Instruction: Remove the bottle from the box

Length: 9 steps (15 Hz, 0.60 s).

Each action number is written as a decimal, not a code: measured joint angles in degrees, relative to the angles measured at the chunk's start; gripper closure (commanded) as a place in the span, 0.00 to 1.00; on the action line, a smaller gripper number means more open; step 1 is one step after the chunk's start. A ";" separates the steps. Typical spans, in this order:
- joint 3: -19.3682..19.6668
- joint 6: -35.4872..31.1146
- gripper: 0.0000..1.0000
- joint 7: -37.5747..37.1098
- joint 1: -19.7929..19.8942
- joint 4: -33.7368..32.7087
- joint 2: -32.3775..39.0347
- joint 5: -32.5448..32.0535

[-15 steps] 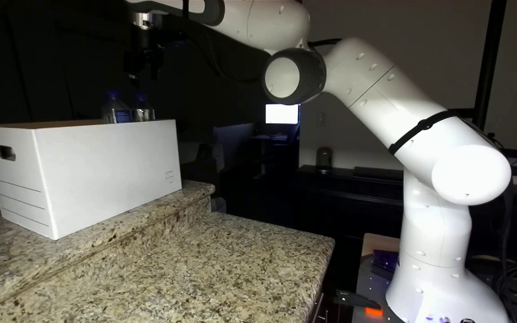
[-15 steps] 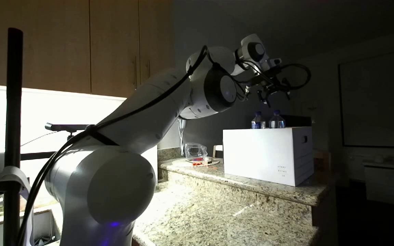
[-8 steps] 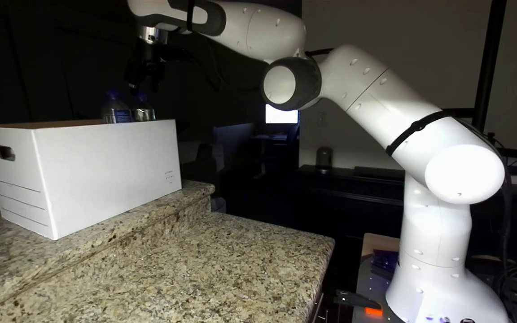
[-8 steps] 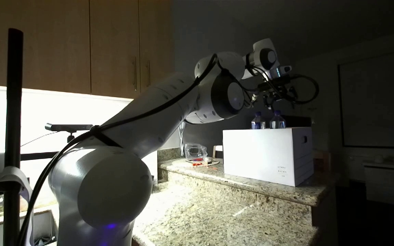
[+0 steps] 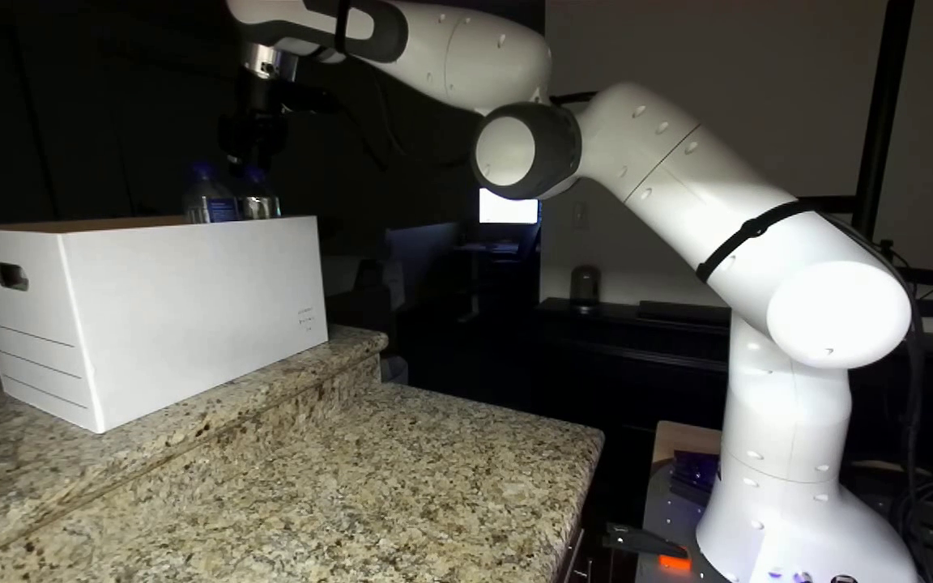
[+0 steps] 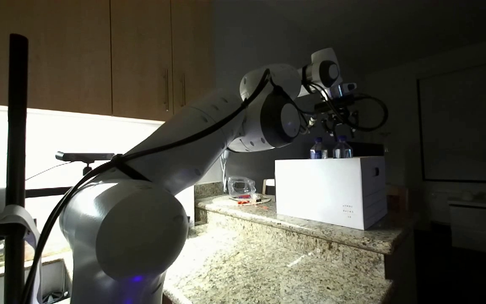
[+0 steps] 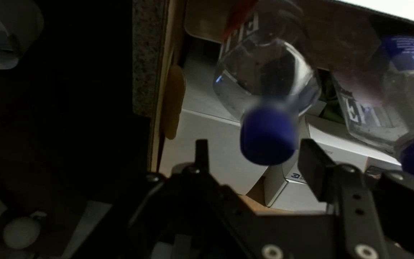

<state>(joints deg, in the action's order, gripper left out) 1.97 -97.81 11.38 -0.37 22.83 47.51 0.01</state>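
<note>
The white box (image 5: 199,316) stands on the raised granite ledge, open at the top, in both exterior views (image 6: 319,190). Two clear bottles with blue caps stand in it, their tops above the rim. The bottle (image 5: 257,198) nearer the box's end, also in an exterior view (image 6: 342,150), is under my gripper (image 5: 248,158). In the wrist view my gripper (image 7: 253,154) is open and empty, with this bottle's (image 7: 268,75) cap between and just beyond the fingertips, nearer the right finger. The second bottle (image 7: 390,97) is right of the jaws. The bottles' lower parts are hidden in the exterior views.
White cartons (image 7: 214,154) lie inside the box below the fingers. The box's end wall (image 7: 158,108) is left of the jaws. A clear plastic container (image 6: 241,187) and small red items stand on the ledge beside the box. The lower granite counter (image 5: 369,486) lies in front.
My gripper has come down toward the bottle near the box's end, then shifted slightly left in an exterior view and turned a little. The box and bottles have not moved.
</note>
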 measured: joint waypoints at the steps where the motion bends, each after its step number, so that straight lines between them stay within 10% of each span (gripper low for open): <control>1: -0.26 0.00 0.70 0.00 0.03 0.02 0.00 0.05; 4: -1.07 0.01 0.89 0.00 0.33 0.06 0.12 0.25; 9: -1.84 0.02 0.86 0.00 1.22 0.05 0.19 1.01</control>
<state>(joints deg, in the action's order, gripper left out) 0.13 -97.79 11.38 0.85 22.88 47.70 1.02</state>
